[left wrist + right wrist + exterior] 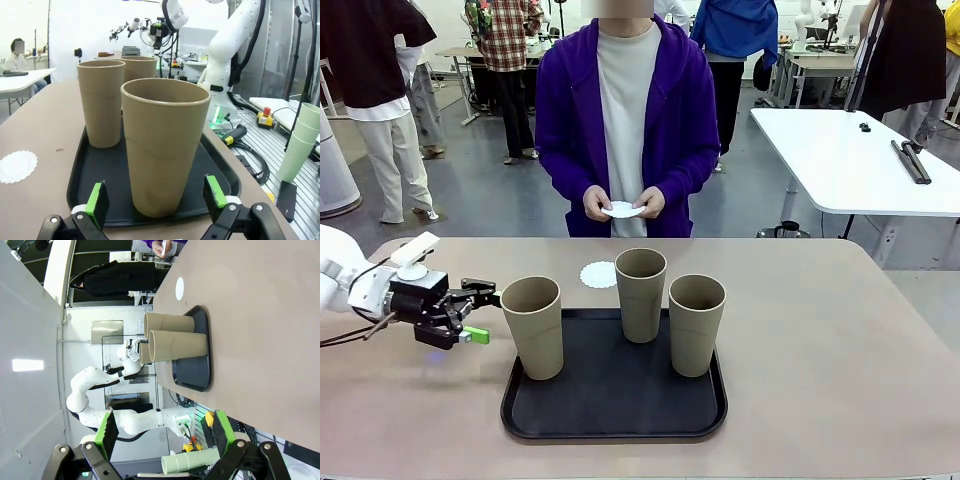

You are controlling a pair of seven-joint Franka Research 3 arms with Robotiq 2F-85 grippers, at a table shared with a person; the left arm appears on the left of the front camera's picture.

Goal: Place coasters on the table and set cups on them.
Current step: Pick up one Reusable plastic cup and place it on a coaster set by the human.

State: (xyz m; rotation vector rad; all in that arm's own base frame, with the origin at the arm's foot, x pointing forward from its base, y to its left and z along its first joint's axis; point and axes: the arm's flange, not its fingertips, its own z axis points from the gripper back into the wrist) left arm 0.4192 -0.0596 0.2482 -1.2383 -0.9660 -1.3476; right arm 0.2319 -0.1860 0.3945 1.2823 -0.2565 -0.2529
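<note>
The beige surface [840,340] has plenty of free room. A broad bare stretch runs from the black tray [610,400] to the right edge, with narrower strips to the tray's left and toward the far edge. The tray sits by the robot-side edge, about midway along it. All three cups [641,293] stand upright on the tray and none is on a coaster, so the task looks barely begun.

The left end effector [485,312] hovers low just off the tray's left rim, jaws wide and empty. The left-hand cup [532,325] is lined up between its fingers but untouched. The right end effector [165,429] is also wide and empty, held outside the surface's edge.

One coaster [599,274] lies flat between the tray and the far edge. At that edge the person's hands [650,203] hold at least one more white doily [622,210].
</note>
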